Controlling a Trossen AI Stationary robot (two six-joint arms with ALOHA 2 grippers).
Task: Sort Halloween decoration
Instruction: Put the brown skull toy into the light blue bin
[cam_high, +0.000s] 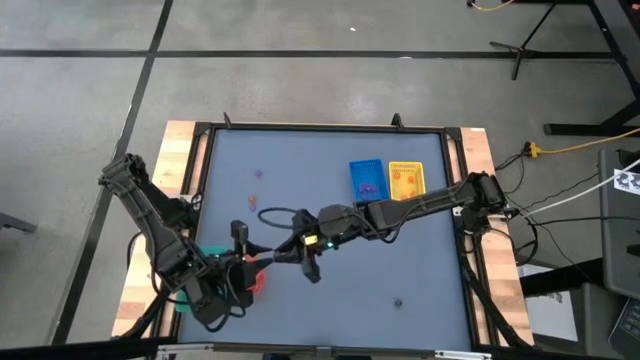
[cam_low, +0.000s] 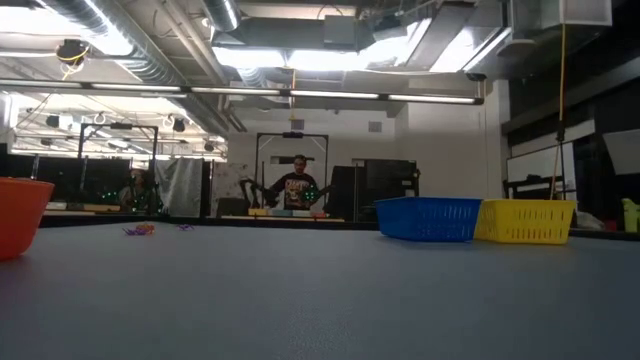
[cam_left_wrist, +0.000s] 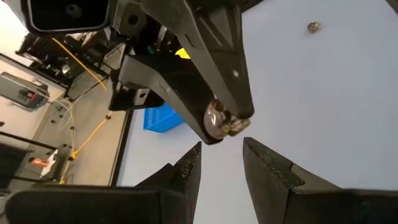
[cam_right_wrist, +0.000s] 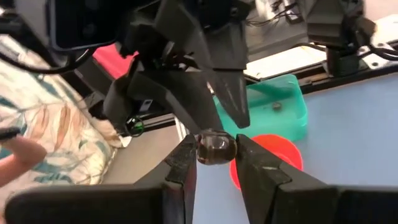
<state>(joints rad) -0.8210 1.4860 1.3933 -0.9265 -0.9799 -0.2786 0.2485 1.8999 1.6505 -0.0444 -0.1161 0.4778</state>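
Note:
One Halloween decoration, a small dark rounded piece (cam_right_wrist: 216, 149), is up in the air between the fingers of my right gripper (cam_right_wrist: 214, 142), over the table's near left part (cam_high: 285, 255). My left gripper (cam_left_wrist: 222, 149) faces it with its fingers open and empty. Its tips (cam_right_wrist: 236, 115) stand just short of the piece. Other tiny decoration pieces lie loose on the grey table (cam_high: 258, 173) (cam_high: 398, 300) (cam_left_wrist: 314, 27). My right gripper pinches the dark piece (cam_left_wrist: 221, 121) between its two fingertips. It comes at it from the table's right side, about level. The piece is lifted clear of the table.
A green tray (cam_right_wrist: 273, 109) and the round orange bowl (cam_right_wrist: 270, 155) stand at the near left, below the left arm. A blue tray (cam_high: 367, 178) and a yellow tray (cam_high: 406, 181) stand side by side at the far right. People show in the room beyond the table (cam_low: 297, 180).

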